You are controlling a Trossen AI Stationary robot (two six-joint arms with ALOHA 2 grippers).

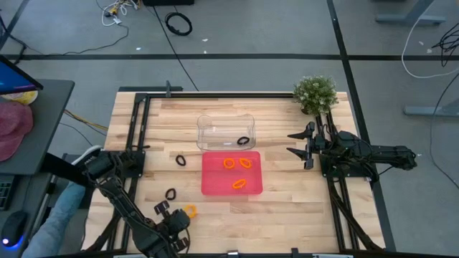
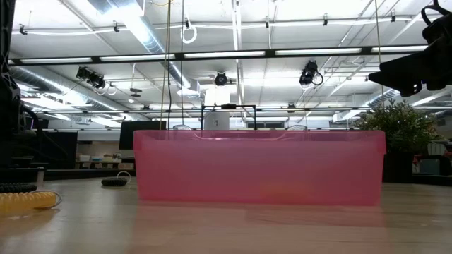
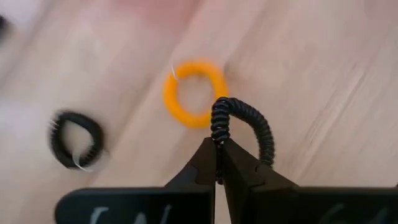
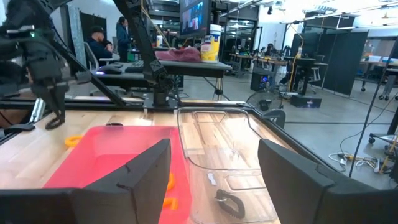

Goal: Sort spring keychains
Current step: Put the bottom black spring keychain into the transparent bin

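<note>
Table [image 1: 287, 204]: light wood, framed by dark rails along the left, far and right edges. Bare wood open to the right of the red tray and along the near edge, right of centre.

Red tray [image 1: 232, 188]: centre of the table, holding 3 orange keychains [image 1: 238, 184]. Seen from the low view as a translucent pink wall [image 2: 258, 168].

Clear bin [image 1: 226, 123]: touching or just beyond the tray's far side, holding 1 black keychain [image 1: 243, 141] at its near right corner.

Loose on the wood, left of the tray: 1 black keychain [image 1: 181, 160] just beside the tray's far left corner; 1 black keychain [image 1: 170, 193] nearer and further left; 1 orange keychain [image 1: 190, 211] close to the near edge, just beside the left gripper.

Left gripper [image 1: 166, 215]: low at the near left of the table, arm reaching diagonally in from the left rail. Fingers [image 3: 245, 171] pinched tight on a black keychain [image 3: 244, 127], whose coil arches up from the tips. Orange loop [image 3: 193, 93] lying just beyond it, apart from the held one; another black loop [image 3: 77, 139] off to the side.

Right gripper [image 1: 301, 145]: at the right side, raised, arm stretched in from the right rail, pointing toward the clear bin. Fingers [image 4: 142, 171] spread wide, nothing between them.

Potted plant [image 1: 315, 93]: far right corner.
</note>
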